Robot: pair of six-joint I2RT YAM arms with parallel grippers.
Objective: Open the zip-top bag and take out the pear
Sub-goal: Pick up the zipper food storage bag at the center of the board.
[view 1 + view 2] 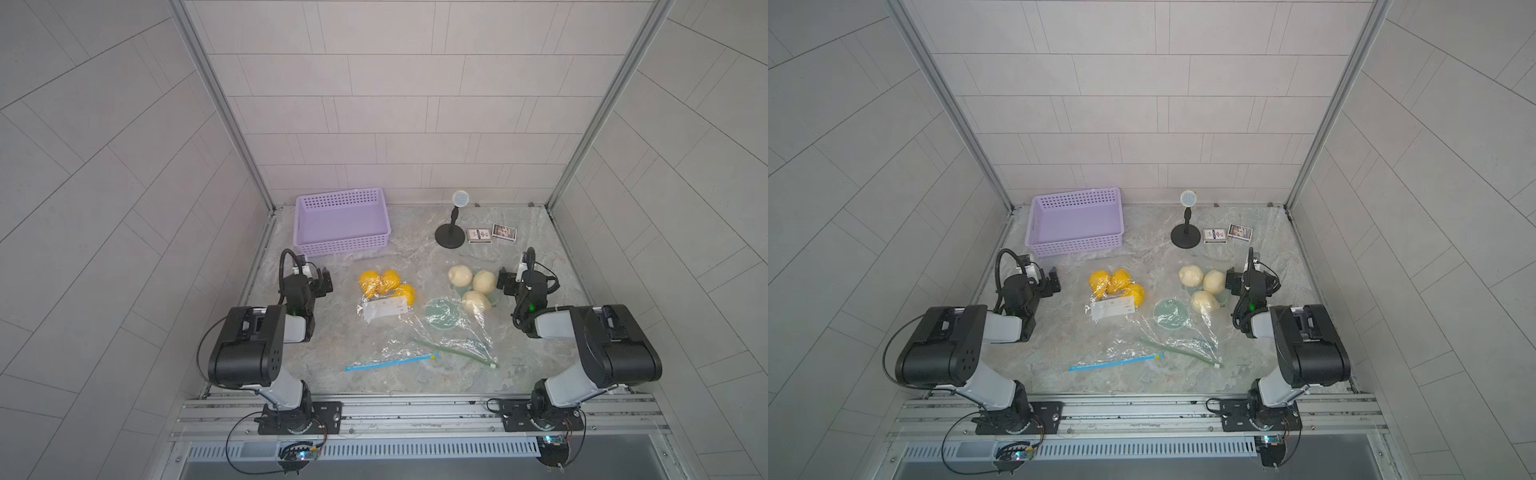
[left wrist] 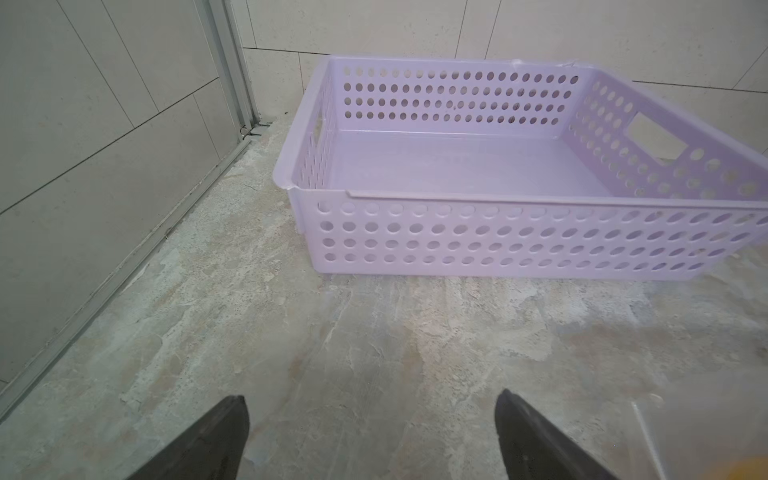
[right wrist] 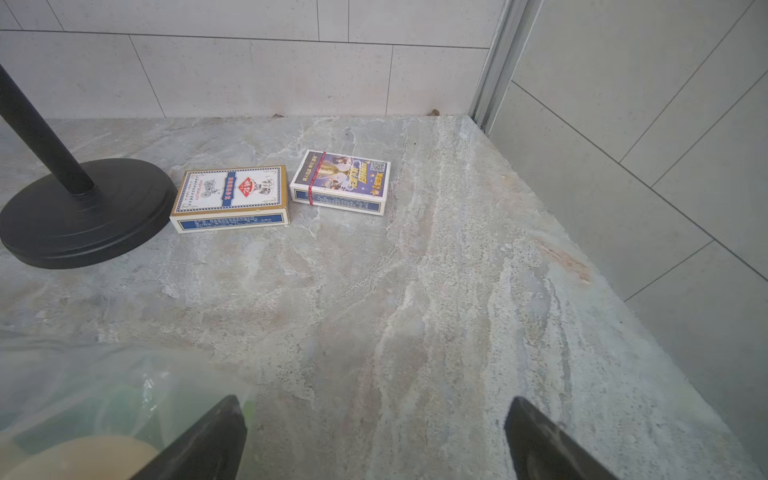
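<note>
The zip-top bag [image 1: 465, 332] is lying flat on the bench [image 1: 544, 345], right of centre. Three pears [image 1: 476, 302] are sitting inside it at its far end. Its green zip strip [image 1: 453, 351] is running along the near end; whether it is sealed cannot be told.

A second clear bag [image 1: 386, 328], holding yellow fruit [image 1: 386, 282], is lying just beside it on the left. Its blue zip strip [image 1: 390, 363] is nearly meeting the green one.

The right hand [image 1: 504, 282] is sitting just beside the pears, jaws spread wide and gripping nothing. The left hand [image 1: 322, 282] is likewise standing wide open and empty, between the purple basket [image 1: 345, 246] and the yellow fruit.

Behind the pears, a black stand [image 1: 450, 237] and two card boxes [image 1: 479, 235] are occupying the far bench.
</note>
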